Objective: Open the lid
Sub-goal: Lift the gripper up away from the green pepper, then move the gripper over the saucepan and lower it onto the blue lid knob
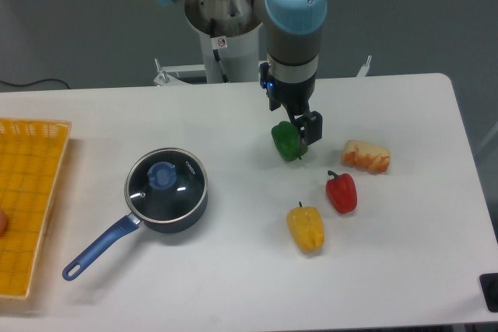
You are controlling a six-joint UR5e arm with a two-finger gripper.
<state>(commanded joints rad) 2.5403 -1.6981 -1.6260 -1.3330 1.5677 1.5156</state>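
White worktop [233, 270]: glass lid [166, 183] sits on the blue saucepan [175, 211]; claw [305, 139] hangs beside a green pepper [286, 141], its opening unclear.

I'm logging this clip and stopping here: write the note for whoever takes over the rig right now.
Pincer: high over the table beside the green pepper; I cannot tell whether it is open or shut.
Lid: seated on the blue saucepan, left of the arm, knob untouched.
Done: nothing yet; the lid is still on.
Left: move over to the saucepan, grip the knob, lift the lid off.
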